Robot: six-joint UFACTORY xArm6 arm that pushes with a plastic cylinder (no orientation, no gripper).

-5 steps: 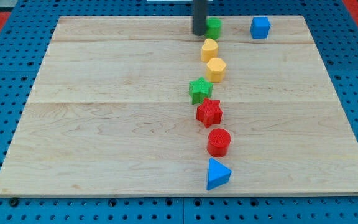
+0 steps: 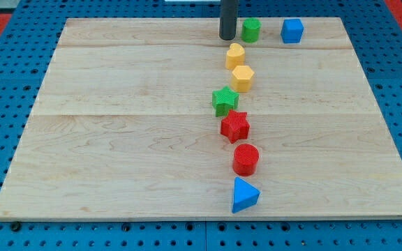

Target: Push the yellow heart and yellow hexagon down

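The tip (image 2: 227,37) is sitting at twelve o'clock of the yellow heart (image 2: 235,55) and yellow hexagon (image 2: 243,78); no pincer exists. An off-centre shove risks scattering them into the green star (image 2: 224,101).

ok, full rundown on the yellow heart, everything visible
The yellow heart is a small, matte yellow block, apparently ridged plastic, lying flat on the wooden board near the view's top, right of centre. Its lower-right edge touches or nearly touches the yellow hexagon; I cannot tell which. My tip stands just above it toward the view's top-left, with a small gap. The green block sits up-right, apart.
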